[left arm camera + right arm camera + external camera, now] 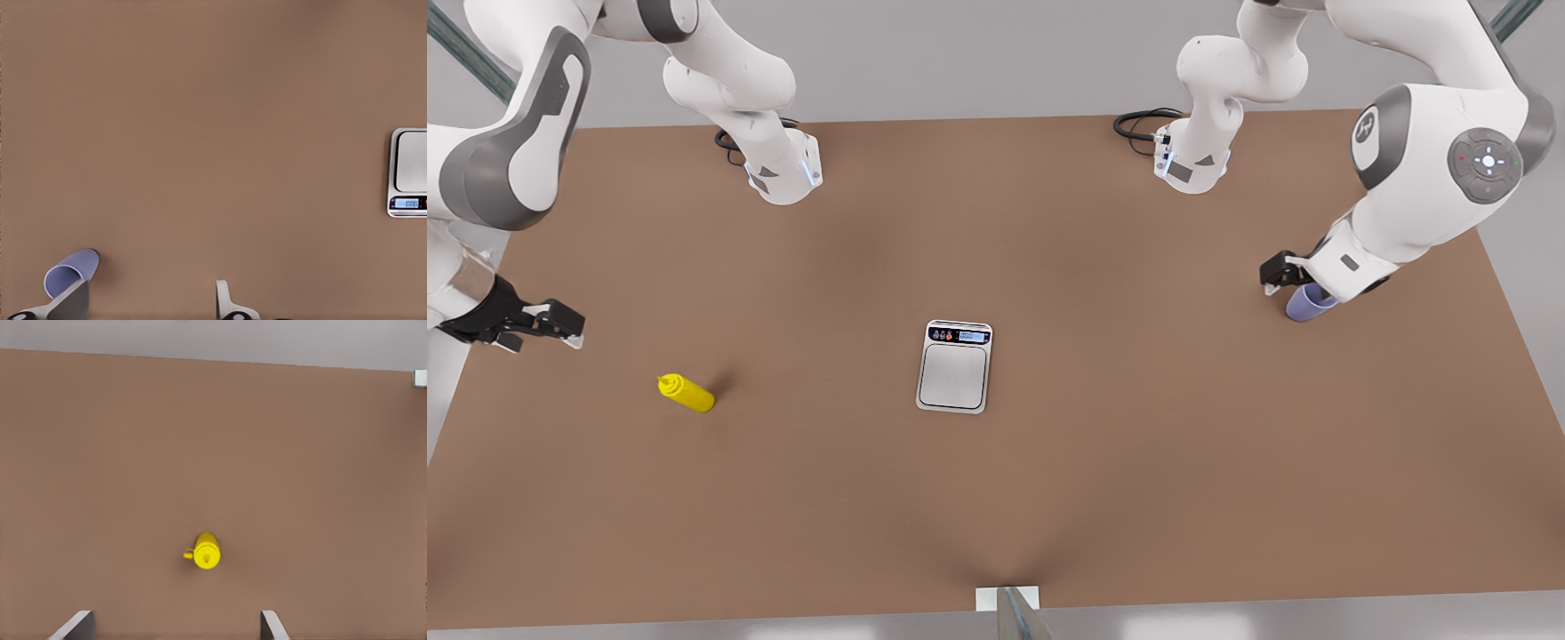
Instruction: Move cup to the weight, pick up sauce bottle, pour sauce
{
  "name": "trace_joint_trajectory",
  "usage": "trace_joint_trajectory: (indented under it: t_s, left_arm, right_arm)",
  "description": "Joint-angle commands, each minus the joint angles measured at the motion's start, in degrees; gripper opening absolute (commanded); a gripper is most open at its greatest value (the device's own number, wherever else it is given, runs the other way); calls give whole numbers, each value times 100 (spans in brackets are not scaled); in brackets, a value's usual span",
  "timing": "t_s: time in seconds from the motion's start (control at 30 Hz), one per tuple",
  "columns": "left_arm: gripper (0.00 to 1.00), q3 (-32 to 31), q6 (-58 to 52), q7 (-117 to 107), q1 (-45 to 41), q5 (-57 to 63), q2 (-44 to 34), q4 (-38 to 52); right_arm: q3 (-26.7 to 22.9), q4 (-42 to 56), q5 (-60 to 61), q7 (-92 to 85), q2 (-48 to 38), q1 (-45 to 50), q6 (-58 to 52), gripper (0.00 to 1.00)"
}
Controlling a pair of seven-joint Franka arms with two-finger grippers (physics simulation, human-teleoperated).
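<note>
Nearest the camera, the bench [996, 498] carries the sauce bottle [686, 393] standing under the open right gripper [560, 324]. Central weight [954, 366] waits bare. At the front view's right, the open left gripper [1279, 271] is above and to one side of the cup [1307, 304]; an off-centre closing could tip it.
</note>
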Motion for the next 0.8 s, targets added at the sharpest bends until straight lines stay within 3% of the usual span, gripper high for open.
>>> trace_joint_trajectory:
  t_s: [0.0, 0.07, 0.13, 0.27, 0.43, 0.67, 0.77]
  left_arm:
    - [100, 1, 0, 1, -5, 46, 0, 0]
    - [100, 36, -17, -34, 39, 46, 0, -9]
    - [100, 221, -88, -34, 469, 55, 43, -623]
    - [100, 317, 1615, 2407, 1769, 2, 52, -2406]
    - [100, 757, 2724, 3710, 2069, 64, 149, -3656]
    - [100, 757, 3929, 4203, 2500, 64, 439, -4280]
    - [100, 757, 3955, 4203, 2650, 64, 492, -4315]
  right_arm:
    - [0, 0, 0, 0, 0, 16, -1, 100]
    - [0, 0, 0, 9, 0, 16, -1, 100]
    - [0, 0, 0, 9, 0, 25, 8, 100]
    - [9, -9, -53, 9, 9, 51, 17, 100]
    - [-35, -18, 211, -685, -18, -133, -54, 100]
    - [-26, 0, 202, -1134, 9, -125, -45, 100]
    - [-26, 0, 211, -1134, 9, -133, -36, 100]
